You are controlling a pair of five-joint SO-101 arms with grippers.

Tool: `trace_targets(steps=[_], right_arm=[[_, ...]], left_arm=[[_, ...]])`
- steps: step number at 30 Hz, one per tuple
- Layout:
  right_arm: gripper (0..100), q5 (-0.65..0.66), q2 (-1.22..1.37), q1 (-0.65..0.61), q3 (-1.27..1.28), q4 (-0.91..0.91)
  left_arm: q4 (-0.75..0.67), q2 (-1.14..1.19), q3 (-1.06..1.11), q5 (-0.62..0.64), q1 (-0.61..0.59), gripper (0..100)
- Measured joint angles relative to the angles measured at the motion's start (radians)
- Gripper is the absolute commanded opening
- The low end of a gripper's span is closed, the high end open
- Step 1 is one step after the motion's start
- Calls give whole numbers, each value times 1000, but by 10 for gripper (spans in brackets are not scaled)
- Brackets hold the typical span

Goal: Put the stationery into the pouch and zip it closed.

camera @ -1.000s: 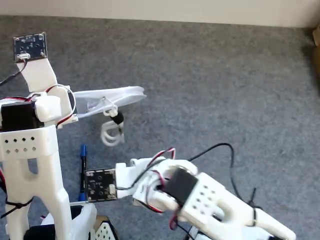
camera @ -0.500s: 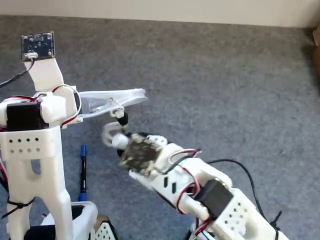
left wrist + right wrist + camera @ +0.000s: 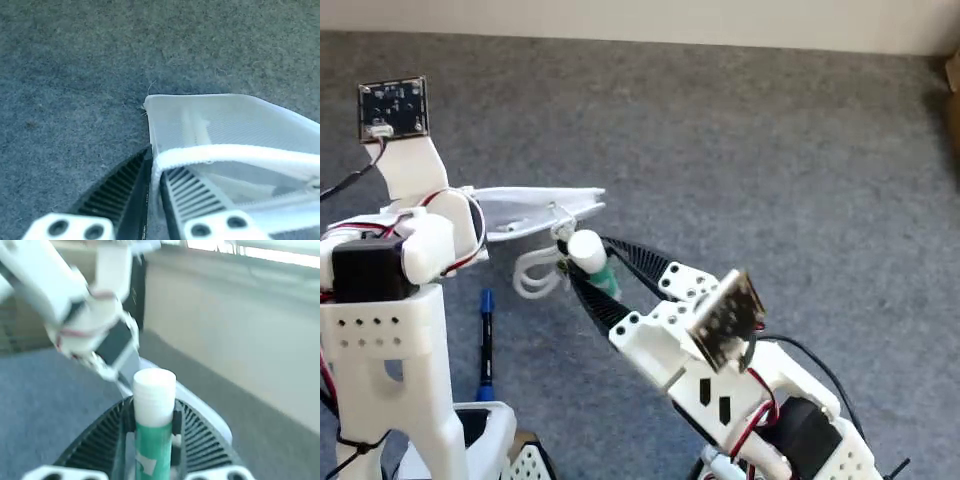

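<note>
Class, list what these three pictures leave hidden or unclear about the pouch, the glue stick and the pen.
1. Pouch: zip state unclear. It is edge-on in the high view and cut off by the frame edge in the left wrist view.
2. Glue stick: in the high view its lower body is hidden inside the right gripper.
3. Blue pen: in the high view its near end is hidden behind the white arm base.

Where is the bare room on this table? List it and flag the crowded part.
Free: the grey surface between the pouch and the far wall, and the open stretch on the right arm's outer side. Crowded: beside the pouch, where the right claw holds the glue stick, and around the blue pen.
</note>
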Motion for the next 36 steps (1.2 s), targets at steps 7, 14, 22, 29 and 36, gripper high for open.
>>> trace_targets(steps=[7,14,22,29,36], right_arm=[[4,0,18,-21,127,-327],[4,0,178,-23,199,-694],[4,0,445,-25,199,-942],[4,-3,586,-6,198,-1097],[4,-3,658,51,198,-1209]], left_arm=[[-3,-2,2,0,11,11],[-3,-2,2,0,11,11],[-3,-2,2,0,11,11],[-3,-2,2,0,11,11],[-3,-2,2,0,12,11]])
